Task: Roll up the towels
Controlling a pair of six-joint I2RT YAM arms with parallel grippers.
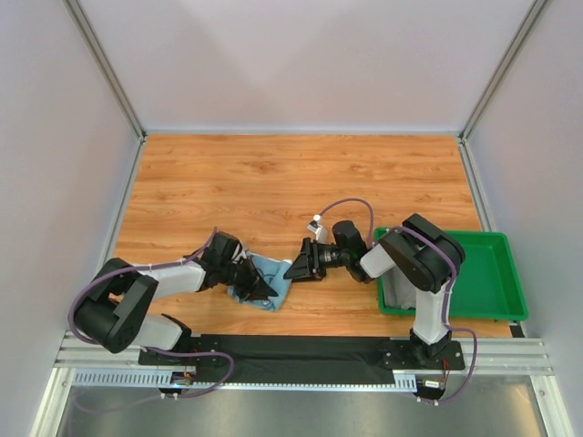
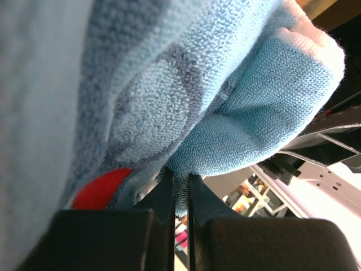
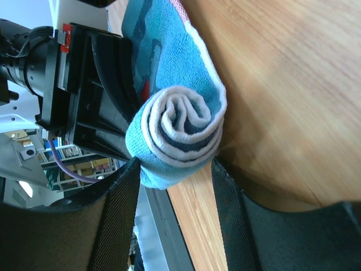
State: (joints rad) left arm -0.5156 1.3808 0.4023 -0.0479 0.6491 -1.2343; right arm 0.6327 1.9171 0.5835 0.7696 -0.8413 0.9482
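Note:
A light blue towel point(image 1: 276, 293) lies rolled near the table's front edge, between both grippers. My left gripper point(image 1: 262, 289) is shut on a fold of it; the left wrist view shows that fold pinched between the jaws point(image 2: 180, 182), with the towel's red mark point(image 2: 100, 189) beside them. In the right wrist view the roll's spiral end point(image 3: 179, 127) sits between my right gripper's point(image 3: 176, 164) mesh fingers point(image 3: 121, 214), not yet gripped. My right gripper point(image 1: 293, 270) meets the roll from the right. A grey towel point(image 1: 393, 293) lies in the tray's left end.
A green plastic tray point(image 1: 487, 273) stands at the right front, just behind the right arm's base. The wooden table point(image 1: 291, 182) stretches behind the grippers to the white walls. A black rail point(image 1: 301, 350) runs along the near edge.

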